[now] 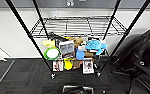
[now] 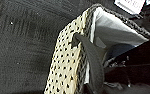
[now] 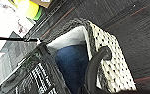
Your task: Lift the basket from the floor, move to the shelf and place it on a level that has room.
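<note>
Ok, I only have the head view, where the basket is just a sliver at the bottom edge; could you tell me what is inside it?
Observer: In the right wrist view the basket holds a blue item against a white lining.
Operator: Thank you. Is there anything else in it?
Observer: Yes, black bag-like stuff with white print lies right beside the blue item.
Operator: And what is around the basket?
Observer: The left wrist view shows dark carpet beside it. I cannot tell whether the basket touches the carpet.
</note>
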Motion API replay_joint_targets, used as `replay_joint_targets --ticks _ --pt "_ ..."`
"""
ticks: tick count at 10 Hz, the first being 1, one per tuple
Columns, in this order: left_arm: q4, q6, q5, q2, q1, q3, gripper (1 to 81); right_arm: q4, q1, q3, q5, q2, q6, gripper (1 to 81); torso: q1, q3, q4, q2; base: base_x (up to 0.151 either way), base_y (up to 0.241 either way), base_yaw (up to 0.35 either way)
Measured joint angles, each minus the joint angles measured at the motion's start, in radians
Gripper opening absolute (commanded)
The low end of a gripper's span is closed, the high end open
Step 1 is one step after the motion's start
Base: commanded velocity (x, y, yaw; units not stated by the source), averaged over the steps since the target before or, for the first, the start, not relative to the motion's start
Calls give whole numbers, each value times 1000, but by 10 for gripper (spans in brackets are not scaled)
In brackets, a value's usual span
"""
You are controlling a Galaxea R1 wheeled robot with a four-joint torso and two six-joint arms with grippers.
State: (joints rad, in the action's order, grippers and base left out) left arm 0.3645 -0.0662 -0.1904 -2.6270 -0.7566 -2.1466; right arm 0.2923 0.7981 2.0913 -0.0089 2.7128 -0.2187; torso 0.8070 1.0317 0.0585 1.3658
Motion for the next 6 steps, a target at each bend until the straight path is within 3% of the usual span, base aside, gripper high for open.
replay_joint_targets --ticks 2,6 --pt "0 0 -4 21 0 47 10 0 2 -15 -11 -9 0 10 -35 -15 0 -56 0 0 0" --pt "2 0 8 88 6 183 10 0 -22 -126 -3 -82 2 10 -122 -113 0 -188 0 0 0"
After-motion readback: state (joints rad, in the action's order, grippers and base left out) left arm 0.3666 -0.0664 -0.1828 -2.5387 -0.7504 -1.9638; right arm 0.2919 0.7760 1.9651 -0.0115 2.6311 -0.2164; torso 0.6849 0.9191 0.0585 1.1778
